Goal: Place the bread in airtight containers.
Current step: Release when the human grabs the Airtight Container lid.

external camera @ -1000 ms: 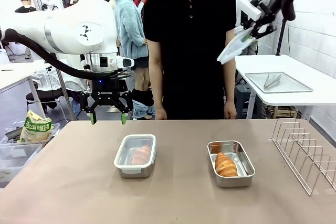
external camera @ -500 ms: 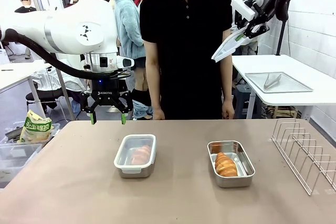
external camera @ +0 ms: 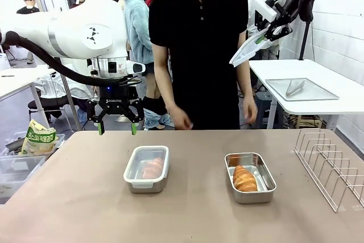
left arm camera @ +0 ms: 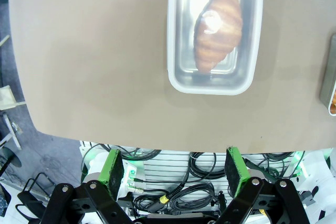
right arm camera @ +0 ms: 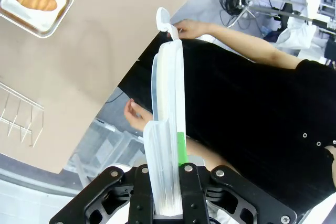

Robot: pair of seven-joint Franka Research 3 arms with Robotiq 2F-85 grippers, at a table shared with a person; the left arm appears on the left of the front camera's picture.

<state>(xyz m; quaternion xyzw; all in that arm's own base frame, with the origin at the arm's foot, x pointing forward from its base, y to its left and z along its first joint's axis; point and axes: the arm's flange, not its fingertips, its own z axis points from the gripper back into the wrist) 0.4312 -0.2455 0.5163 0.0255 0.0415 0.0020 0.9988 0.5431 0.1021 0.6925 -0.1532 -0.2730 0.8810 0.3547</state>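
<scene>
One lid (right arm camera: 167, 129) clamped in right hand (right arm camera: 164, 179), raised

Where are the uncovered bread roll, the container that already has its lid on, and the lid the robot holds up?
uncovered bread (external camera: 244, 178), front view, middle of crust.
lidded container (external camera: 147, 168), front view, lid top.
held lid (right arm camera: 167, 129), right wrist view, edge.

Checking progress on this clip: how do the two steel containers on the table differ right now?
The left container has its clear lid on, its croissant blurred beneath; the right container is uncovered, its croissant plainly visible. The right gripper holds a clear lid high above the table. Both are shallow rounded steel pans holding one croissant.
</scene>
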